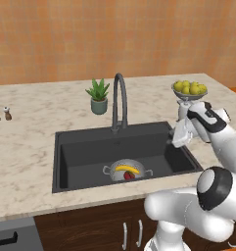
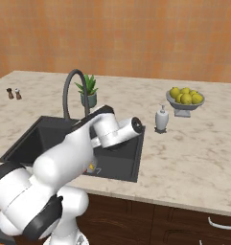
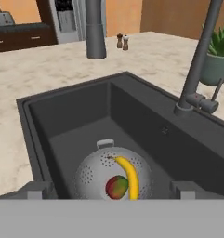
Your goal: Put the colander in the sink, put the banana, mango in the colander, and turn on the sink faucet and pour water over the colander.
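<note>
Since the banana (image 3: 127, 174) and mango (image 3: 116, 187) sit in the colander (image 3: 112, 174), move the wide-open, empty claw (image 3: 111, 191) up to push the faucet (image 3: 197, 69) handle gently

Yellow banana (image 3: 127, 176) & red-green mango (image 3: 116, 187) in silvery perforated colander (image 3: 90, 174), near-black sink (image 3: 76, 121), dk grey faucet (image 1: 119, 100).

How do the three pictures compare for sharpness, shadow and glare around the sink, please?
Left base view: even flat light, no glare, mildly soft; colander and banana small but readable in the sink. Right base view: same flat light, arm blocks most of the basin. Hand view: closest, mango clear, faucet slightly soft, faint shading only.
</note>
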